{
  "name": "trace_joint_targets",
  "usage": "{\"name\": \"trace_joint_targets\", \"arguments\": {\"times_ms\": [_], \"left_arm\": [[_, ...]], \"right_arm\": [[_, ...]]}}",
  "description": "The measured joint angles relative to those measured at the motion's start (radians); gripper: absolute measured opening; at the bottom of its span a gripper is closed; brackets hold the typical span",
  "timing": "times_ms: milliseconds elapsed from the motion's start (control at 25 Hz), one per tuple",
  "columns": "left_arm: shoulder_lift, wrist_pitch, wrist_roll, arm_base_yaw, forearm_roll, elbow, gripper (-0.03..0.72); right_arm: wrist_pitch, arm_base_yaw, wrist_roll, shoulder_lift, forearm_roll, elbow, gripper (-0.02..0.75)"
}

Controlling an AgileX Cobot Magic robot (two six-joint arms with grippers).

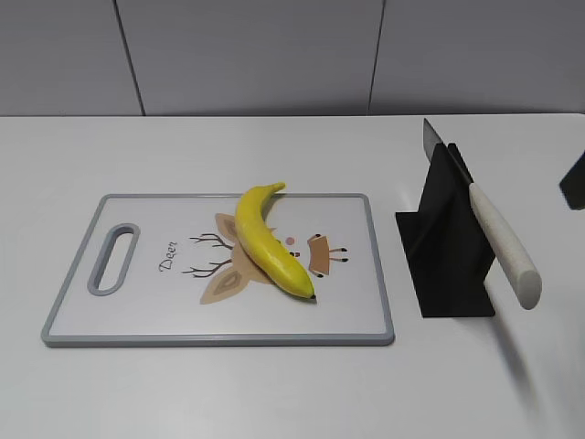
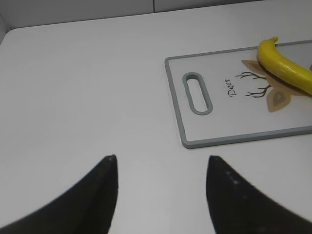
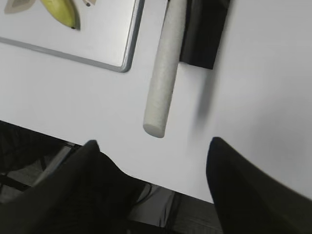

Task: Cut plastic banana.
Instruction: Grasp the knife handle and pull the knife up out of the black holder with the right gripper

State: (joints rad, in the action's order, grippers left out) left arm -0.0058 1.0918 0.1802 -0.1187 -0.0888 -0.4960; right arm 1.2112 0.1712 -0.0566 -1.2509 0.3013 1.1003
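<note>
The plastic banana (image 1: 265, 242) is yellow with a dark tip and lies at a slant on a white cutting board (image 1: 137, 315) with a grey rim and a deer picture. It also shows in the left wrist view (image 2: 285, 68) and the right wrist view (image 3: 61, 10). A knife (image 1: 503, 242) with a white handle leans in a black stand (image 1: 448, 256). My left gripper (image 2: 162, 158) is open and empty over bare table, left of the board. My right gripper (image 3: 153, 146) is open and empty, just short of the knife handle's end (image 3: 163, 78).
The board's handle slot (image 2: 197, 92) is at its left end. The table's front edge (image 3: 112, 168) runs under my right gripper. A dark shape (image 1: 574, 181) sticks in at the right edge of the exterior view. A grey wall stands behind the table.
</note>
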Motion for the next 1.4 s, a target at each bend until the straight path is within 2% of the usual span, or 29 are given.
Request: {"name": "trace_joint_targets", "arguments": {"times_ms": [200,320,560,920,1040,1400], "left_arm": [[0.000,0.000,0.000,0.000,0.000,0.000,0.563],[0.000,0.000,0.000,0.000,0.000,0.000,0.563],[0.000,0.000,0.000,0.000,0.000,0.000,0.563],[0.000,0.000,0.000,0.000,0.000,0.000,0.563],[0.000,0.000,0.000,0.000,0.000,0.000,0.563],[0.000,0.000,0.000,0.000,0.000,0.000,0.557]], "right_arm": [[0.000,0.158,0.135,-0.103,-0.125,0.038,0.522],[0.001,0.206,0.191,-0.172,-0.152,0.044,0.522],[0.001,0.213,0.268,-0.327,-0.216,0.046,0.522],[-0.063,0.213,0.278,-0.453,-0.225,0.046,0.520],[-0.088,0.213,0.283,-0.467,-0.225,0.046,0.495],[-0.093,0.213,0.309,-0.480,-0.226,0.046,0.355]]}}
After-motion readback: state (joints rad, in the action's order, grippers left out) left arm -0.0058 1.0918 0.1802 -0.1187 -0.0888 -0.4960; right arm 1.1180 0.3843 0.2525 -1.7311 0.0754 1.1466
